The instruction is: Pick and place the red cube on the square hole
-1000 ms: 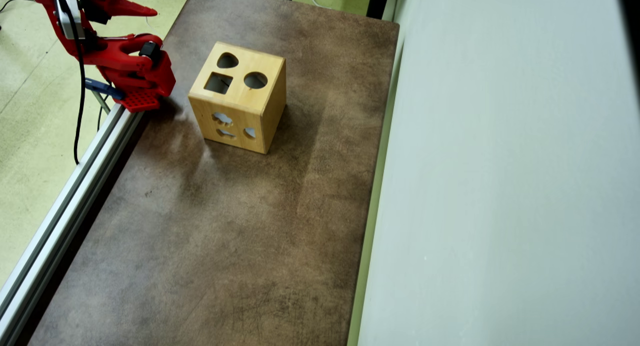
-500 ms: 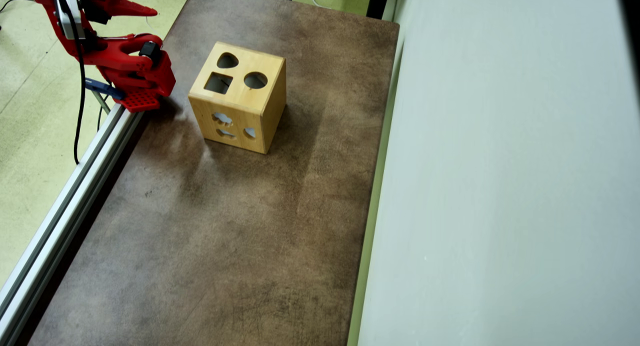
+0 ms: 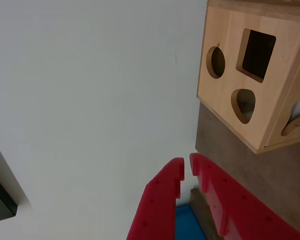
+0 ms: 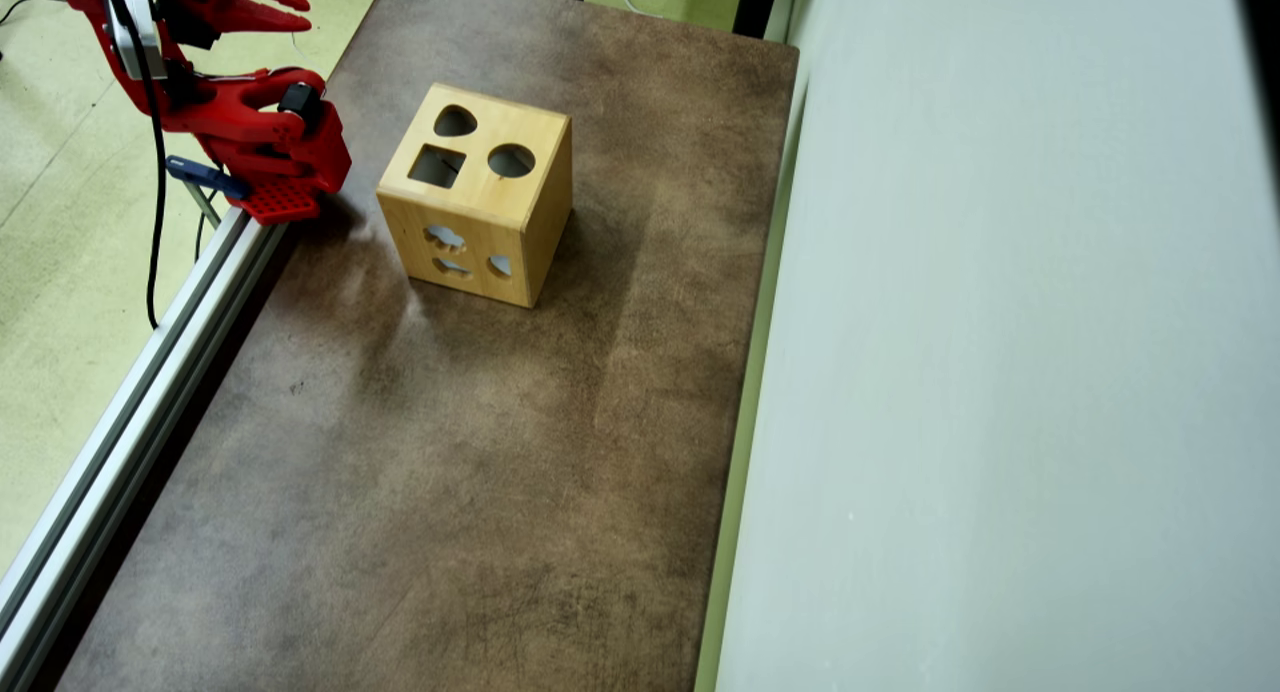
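Observation:
The light wooden box (image 4: 545, 207) stands on the brown tabletop (image 4: 450, 472), its top face bearing the dark square hole (image 4: 437, 166). In the wrist view the box (image 3: 225, 100) is at the upper right and the square hole (image 3: 258, 48) faces the camera. My red gripper (image 4: 310, 12) hovers off the table's far left corner, well left of the box. Its tips (image 3: 186, 167) stand a narrow gap apart with nothing between them. The red cube is out of view in both views.
A round cutout (image 4: 511, 160) and a heart-like cutout (image 4: 455, 122) share the box's top. An aluminium rail (image 4: 130, 392) runs along the table's left edge, with a blue clamp (image 4: 205, 175) at the arm's base. A pale wall panel (image 4: 1000, 372) borders the right side.
In the overhead view a second red finger now shows above the first, so the jaws have parted slightly. The box has not moved.

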Motion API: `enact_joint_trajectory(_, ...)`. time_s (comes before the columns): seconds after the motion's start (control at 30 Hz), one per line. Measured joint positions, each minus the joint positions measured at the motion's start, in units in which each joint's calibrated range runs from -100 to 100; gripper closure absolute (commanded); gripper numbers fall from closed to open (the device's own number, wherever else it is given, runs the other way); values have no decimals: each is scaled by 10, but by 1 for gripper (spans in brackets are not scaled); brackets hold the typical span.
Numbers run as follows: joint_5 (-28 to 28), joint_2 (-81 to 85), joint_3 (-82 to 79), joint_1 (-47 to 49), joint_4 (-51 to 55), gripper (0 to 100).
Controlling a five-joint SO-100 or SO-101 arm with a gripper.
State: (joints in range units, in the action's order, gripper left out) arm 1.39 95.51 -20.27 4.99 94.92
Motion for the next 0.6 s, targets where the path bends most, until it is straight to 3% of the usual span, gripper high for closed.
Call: enact_joint_trajectory(0.6,0,0,-1,0,21,98)
